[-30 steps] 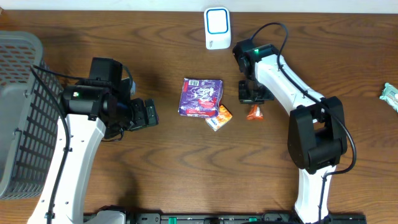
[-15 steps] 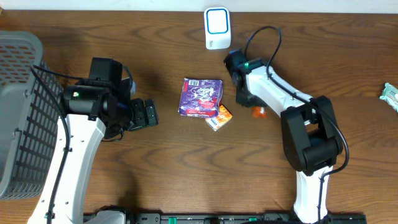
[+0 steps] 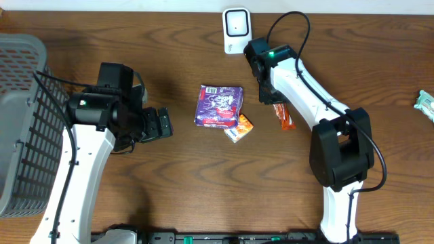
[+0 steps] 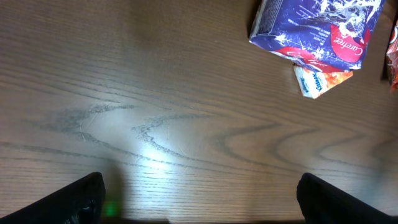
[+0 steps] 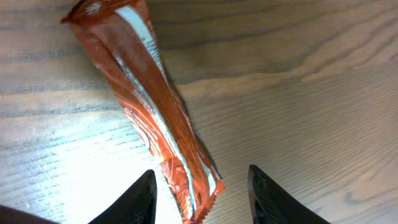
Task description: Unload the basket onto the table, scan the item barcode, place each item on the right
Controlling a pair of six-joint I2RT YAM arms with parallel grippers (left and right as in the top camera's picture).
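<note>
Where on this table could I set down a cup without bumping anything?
The widest bare wood is at the front, between the left arm and the right arm, below the purple packet. There is more between the right arm and the teal packet, and between the basket and the scanner. Crowded: the centre, around the orange wrapper.

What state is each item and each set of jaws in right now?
Orange wrapper, flat on the table, ungripped.
Purple packet, flat, overlapping the small packet.
Small packet, partly under the purple packet.
Right jaws, open, either side of the wrapper's end.
Left jaws, wide open, empty.
</note>
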